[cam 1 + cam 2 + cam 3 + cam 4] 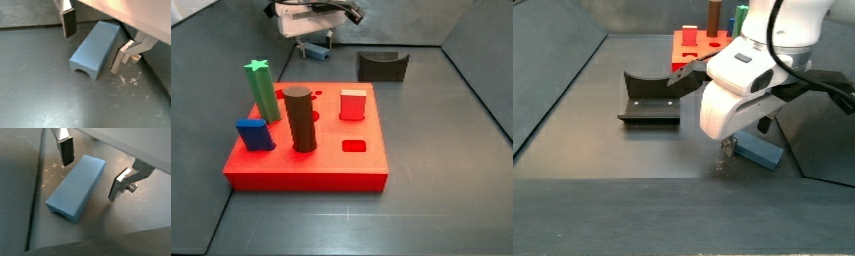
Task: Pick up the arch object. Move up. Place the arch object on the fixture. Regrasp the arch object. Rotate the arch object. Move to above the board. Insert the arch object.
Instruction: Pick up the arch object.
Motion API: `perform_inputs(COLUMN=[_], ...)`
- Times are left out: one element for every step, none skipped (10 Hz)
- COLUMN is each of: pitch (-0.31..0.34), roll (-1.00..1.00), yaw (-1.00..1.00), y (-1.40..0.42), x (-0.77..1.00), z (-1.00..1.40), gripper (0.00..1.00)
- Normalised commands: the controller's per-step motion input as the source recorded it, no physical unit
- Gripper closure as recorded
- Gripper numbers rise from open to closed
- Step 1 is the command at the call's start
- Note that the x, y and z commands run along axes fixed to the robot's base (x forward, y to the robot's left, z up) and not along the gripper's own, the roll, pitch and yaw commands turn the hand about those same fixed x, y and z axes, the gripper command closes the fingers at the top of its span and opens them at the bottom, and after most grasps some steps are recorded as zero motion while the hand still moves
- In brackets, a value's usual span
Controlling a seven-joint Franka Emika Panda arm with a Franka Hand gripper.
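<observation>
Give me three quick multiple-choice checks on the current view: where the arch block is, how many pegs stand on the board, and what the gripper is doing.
1. Where is the arch block?
A. lying on the floor between the gripper fingers
B. resting on the fixture
C. set into the board

2. How many pegs stand on the board?
A. two
B. four
C. six

3. What state is the gripper in?
A. shut on the block
B. open, a finger on each side of the block
C. out of view

Answers: 1 A, both wrist views show it flat on the grey floor, and the fixture is bare. 2 B, green star, brown, blue and red. 3 B, gaps show between pads and block.
</observation>
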Motion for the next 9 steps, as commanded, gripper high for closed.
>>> perform_inputs(pitch=[-0.181,-0.116,-0.06,-0.079,-0.149,-0.059,0.0,0.0,0.0], roll=[-0.05,-0.07,-0.12,0.0,0.09,0.0,0.0,0.0,0.0], yaw=[0.0,0.0,0.03,0.03,0.0,0.0,0.0,0.0,0.0], y=[-0.23,-0.11,0.0,-0.05,-0.37,0.0,0.0,0.0,0.0], x=[0.0,0.0,0.0,0.0,-0.01,0.01,-0.02,0.0,0.0], z=[-0.41,-0.44,-0.45,-0.3,-0.24,-0.11,0.0,0.0,0.0], gripper=[0.0,0.0,0.0,0.0,0.0,0.0,0.0,0.0,1.0])
